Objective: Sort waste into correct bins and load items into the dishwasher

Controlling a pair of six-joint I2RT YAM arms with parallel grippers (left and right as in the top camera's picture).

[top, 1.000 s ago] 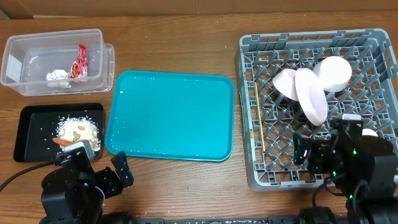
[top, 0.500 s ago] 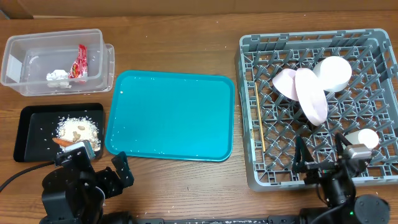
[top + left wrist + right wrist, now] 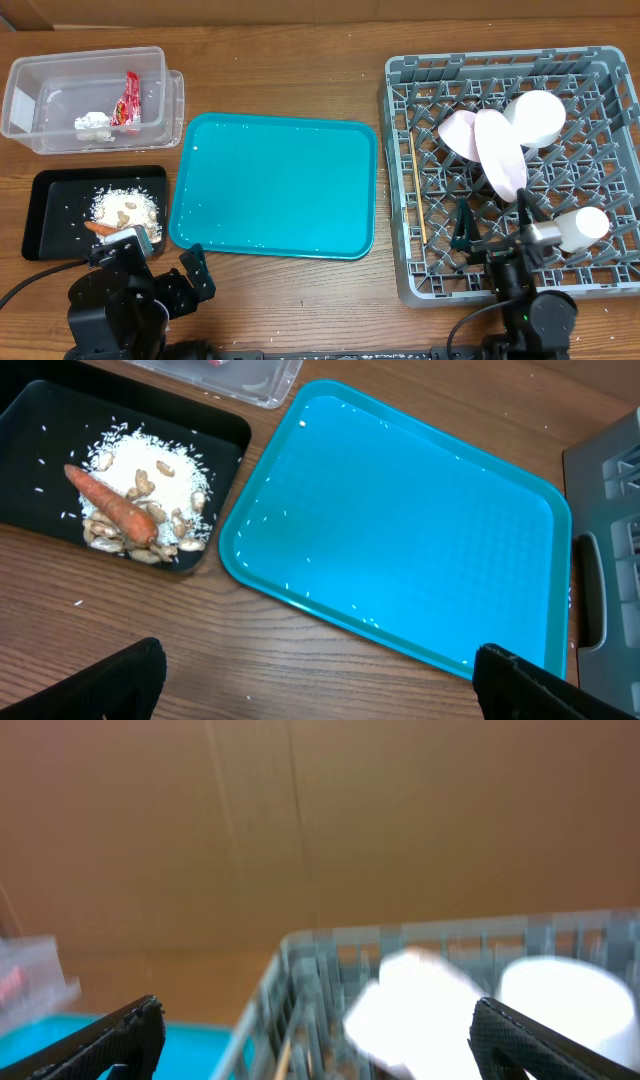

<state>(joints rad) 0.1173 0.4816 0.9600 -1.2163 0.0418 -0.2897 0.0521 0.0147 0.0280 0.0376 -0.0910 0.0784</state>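
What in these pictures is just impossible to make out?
- Right wrist view: blur turns the dishes in the grey rack into white blobs.
- Left wrist view: the clear tub is cut off by the top edge.
- Overhead: the chopsticks are too thin to count; the left arm covers the black tray's near corner.

Table (image 3: 300, 80) matt wood grain; teal tray (image 3: 275, 185) glossy plastic; grey rack (image 3: 393, 170) matt plastic; tub (image 3: 55, 100) clr plastic.

Overhead: straight down, far. Left wrist: near, downward, sharing teal tray (image 3: 400, 530). Right wrist: level, facing far over rack (image 3: 310, 960).
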